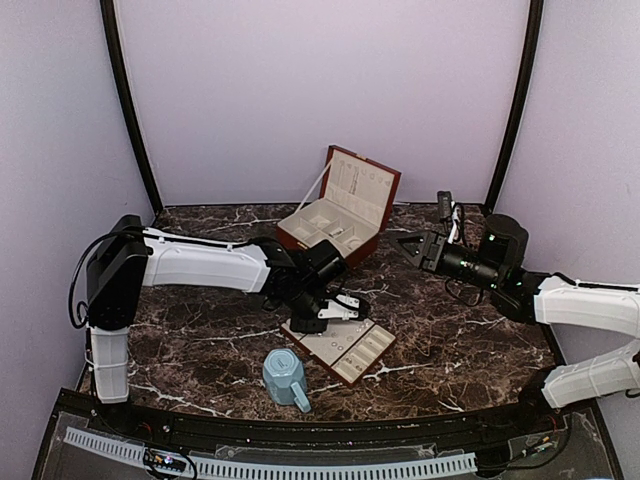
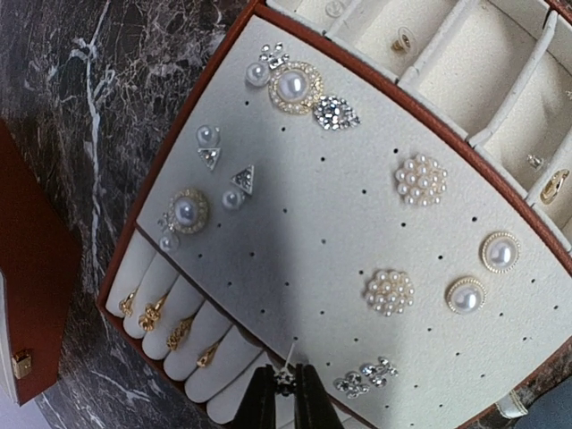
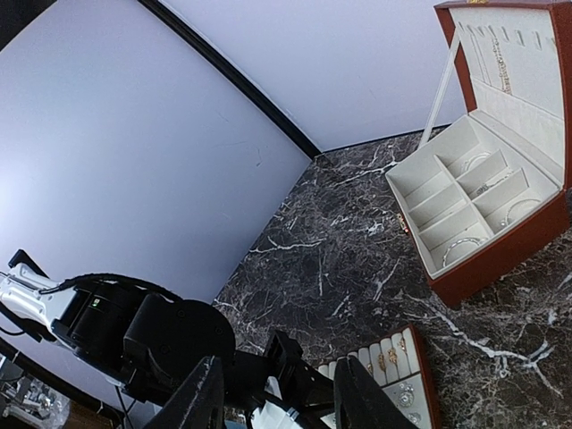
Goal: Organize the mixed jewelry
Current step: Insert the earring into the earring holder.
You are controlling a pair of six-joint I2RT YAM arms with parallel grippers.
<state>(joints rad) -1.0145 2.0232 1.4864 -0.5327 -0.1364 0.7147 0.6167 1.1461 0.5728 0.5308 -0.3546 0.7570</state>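
Note:
My left gripper [image 2: 285, 386] is shut on a tiny silvery stud [image 2: 285, 374], its post pointing up. It hangs just over the back left part of the cream-lined brown tray [image 2: 295, 232]. Pearl studs [image 2: 420, 180], a crystal piece [image 2: 366, 376] and gold rings in the ring rolls [image 2: 152, 313] sit on the tray. In the top view the left gripper [image 1: 338, 308] is over the tray [image 1: 352, 352]. My right gripper [image 1: 408, 246] is open and empty, raised right of the open jewelry box [image 1: 340, 205]. Thin silvery hoops [image 3: 460, 243] lie in the box's compartments.
A light-blue faceted mug [image 1: 286, 377] stands upside down near the front edge, just left of the tray. The open box [image 3: 500, 250] stands at the back centre with its lid up. The left arm [image 3: 152, 331] fills the lower left of the right wrist view.

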